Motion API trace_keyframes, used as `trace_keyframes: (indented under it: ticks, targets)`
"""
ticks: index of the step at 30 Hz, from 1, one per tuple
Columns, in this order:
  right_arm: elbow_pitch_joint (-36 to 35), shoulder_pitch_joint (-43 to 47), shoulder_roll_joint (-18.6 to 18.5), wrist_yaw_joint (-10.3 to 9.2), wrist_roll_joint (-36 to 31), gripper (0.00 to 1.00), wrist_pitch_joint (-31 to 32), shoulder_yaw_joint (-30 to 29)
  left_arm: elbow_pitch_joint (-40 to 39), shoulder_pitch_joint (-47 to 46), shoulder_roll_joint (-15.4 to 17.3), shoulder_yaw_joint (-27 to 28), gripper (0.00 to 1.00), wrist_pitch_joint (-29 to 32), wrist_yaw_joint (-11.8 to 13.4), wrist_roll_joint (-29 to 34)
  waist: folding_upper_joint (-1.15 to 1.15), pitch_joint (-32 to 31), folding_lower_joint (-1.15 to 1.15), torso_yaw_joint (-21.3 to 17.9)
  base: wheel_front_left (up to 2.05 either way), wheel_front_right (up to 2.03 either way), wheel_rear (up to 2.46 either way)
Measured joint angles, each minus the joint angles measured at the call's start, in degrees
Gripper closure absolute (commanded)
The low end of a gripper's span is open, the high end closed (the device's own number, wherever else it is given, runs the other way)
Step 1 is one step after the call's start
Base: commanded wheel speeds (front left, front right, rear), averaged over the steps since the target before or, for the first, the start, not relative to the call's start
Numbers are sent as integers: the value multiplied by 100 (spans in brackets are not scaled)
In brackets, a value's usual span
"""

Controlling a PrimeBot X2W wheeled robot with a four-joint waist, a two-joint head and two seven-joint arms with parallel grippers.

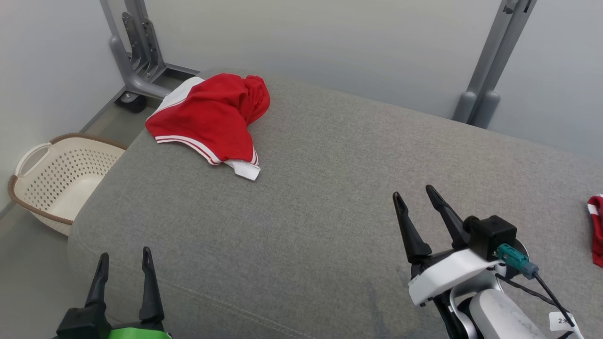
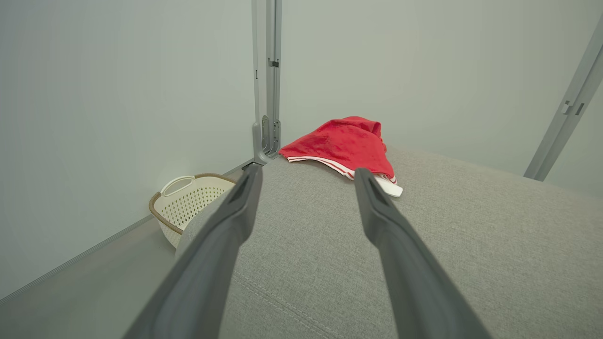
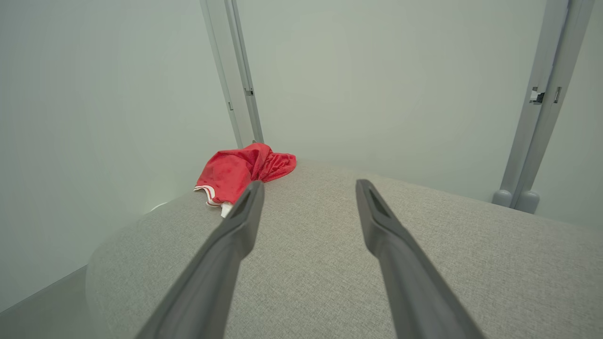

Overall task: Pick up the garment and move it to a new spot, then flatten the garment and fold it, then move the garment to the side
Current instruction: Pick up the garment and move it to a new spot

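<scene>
**Clerk:** Item one, nearest the camera?

**Checker:** Left gripper (image 1: pixel 125 253), lower left, over the near edge of the grey upholstered cushion (image 1: pixel 306 202). Fingers spread wide, nothing between them. Item two: right gripper (image 1: pixel 414 192), lower right, a little farther in over the cushion. Likewise spread, likewise empty.

**Clerk:** Beside the cushion?

**Checker:** One cream perforated laundry basket (image 1: pixel 56 179), brown-rimmed, on the floor at the left. At the right edge of the head view, one piece of red-and-white cloth (image 1: pixel 596 230), mostly cut off; kind cannot be told.

**Clerk:** The task's thing?

**Checker:** One red garment (image 1: pixel 214 117), white-trimmed, probably sports shorts. It lies crumpled at the far left corner of the cushion, with a white hem trailing toward the middle. Well apart from both grippers. Behind it, a grey metal frame leg (image 1: pixel 136 61) on a castor; a second grey post (image 1: pixel 490 66) at far right.

**Clerk:** Step in hand?

**Checker:** By judgement, the first. The pick-up is not yet begun, and nothing is flattened or folded.

**Clerk:** Next move calls for?

**Checker:** A long forward reach to that far corner, most likely by the left arm, the nearer one. The fingers should straddle a raised fold, then close on enough cloth to lift the heap clear. The bare middle of the cushion offers room for laying it out.
</scene>
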Motion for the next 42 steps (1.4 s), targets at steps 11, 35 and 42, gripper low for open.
trace_keyframes:
  ticks: [11, 35, 42]
  targets:
    - [81, 16, -54, -10, -1, 0, 0, -134, 58, -260, 24, -100, 0, 300, 0, 191, 0, 6, 0, 44, 0, 0, 0]
    - [-602, -815, -598, -67, -555, 0, 595, -235, 1148, -3570, 334, 227, 0, 1913, -159, -231, 0, 960, 0, -176, 0, 0, 0]
    - [-898, -1307, -720, -56, -756, 0, 862, -196, 1907, -4347, 456, 579, 0, 2523, -155, -417, 0, 1466, 0, -447, 0, 0, 0]
